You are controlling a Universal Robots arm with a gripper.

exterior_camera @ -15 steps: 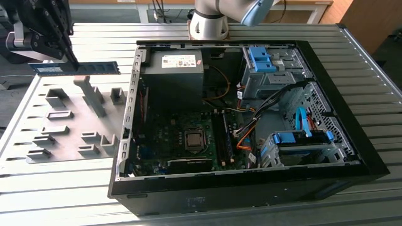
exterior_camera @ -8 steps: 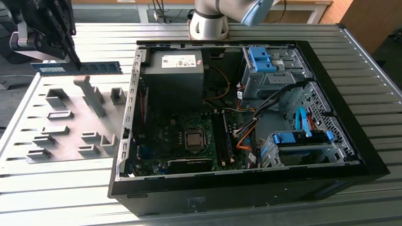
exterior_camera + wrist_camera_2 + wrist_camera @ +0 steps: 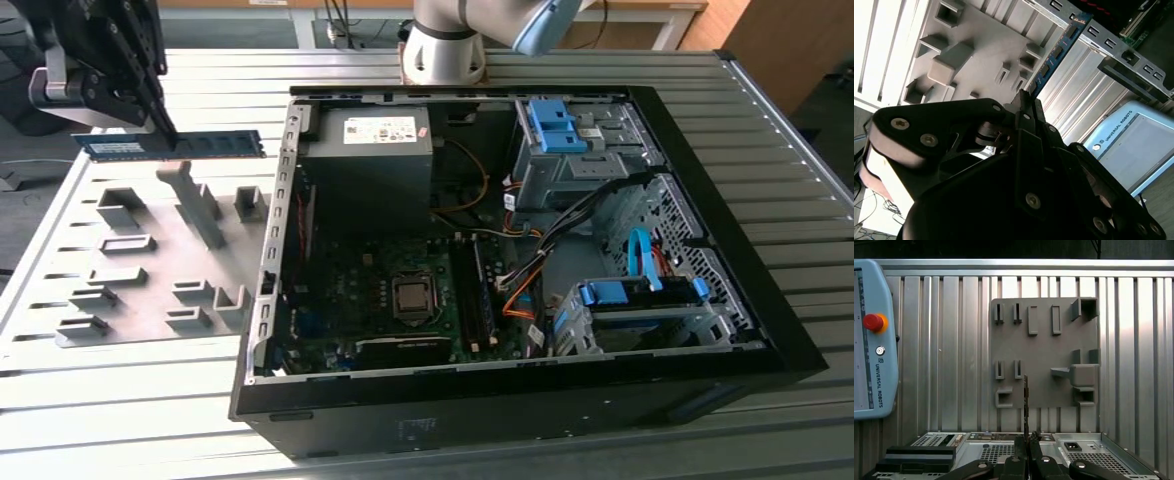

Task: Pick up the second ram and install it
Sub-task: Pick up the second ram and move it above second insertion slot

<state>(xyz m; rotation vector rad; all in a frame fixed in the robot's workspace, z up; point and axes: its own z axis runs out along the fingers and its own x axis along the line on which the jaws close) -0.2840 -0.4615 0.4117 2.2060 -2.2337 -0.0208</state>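
The end effector (image 3: pixel 164 135) is clamped on the second ram (image 3: pixel 200 145), holding the blue-green stick level above the grey holder tray (image 3: pixel 154 265) on the slatted desk (image 3: pixel 134 400), just beside the open computer case (image 3: pixel 534 400) at the exterior view's left.

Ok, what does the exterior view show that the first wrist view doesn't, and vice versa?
Exterior view's own: the green motherboard and blue plastic drive brackets inside the open black computer case. First wrist view's own: the pale blue teach pendant with its round red button. Shared: the black end effector shut on the long blue-green circuit-board ram stick, above the grey plastic holder plate.
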